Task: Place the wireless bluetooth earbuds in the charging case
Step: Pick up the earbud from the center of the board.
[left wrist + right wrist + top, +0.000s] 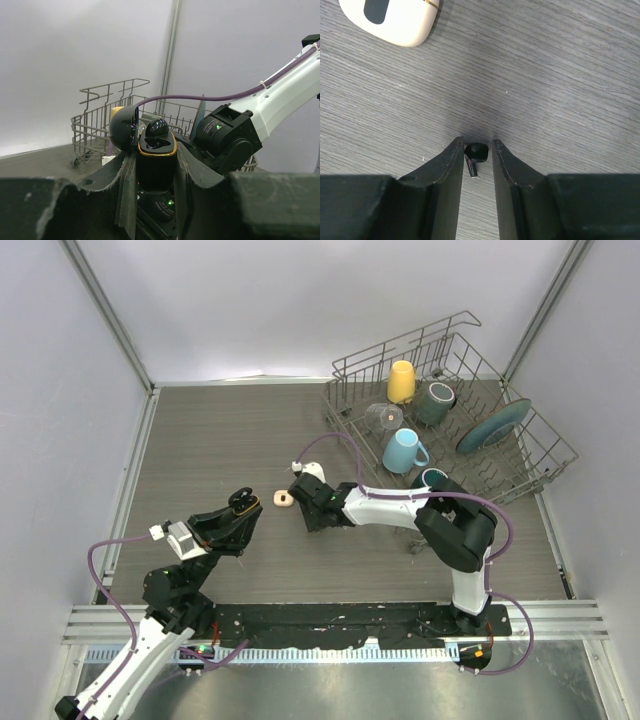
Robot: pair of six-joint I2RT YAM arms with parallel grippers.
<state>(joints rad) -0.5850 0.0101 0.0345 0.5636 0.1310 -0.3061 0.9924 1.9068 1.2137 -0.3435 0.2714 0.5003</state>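
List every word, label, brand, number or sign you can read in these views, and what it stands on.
None can be read. The black charging case in the left gripper, the cream case on the table, the black earbud between the right gripper fingers, the blue mug and the dish rack all show no print at this size.

The left and far-centre stretch of the counter [220,430] lies open for a pincer to pass. A dish rack [540,455] loaded with mugs blocks the far right corner. The right arm [400,508] lies low across the middle and bars the way from near right to centre. The gap between the right pincer [303,502] and the left pincer [240,508], raised and clamping the black charging case [156,155], is narrow, and a cream case [283,499] lies in it
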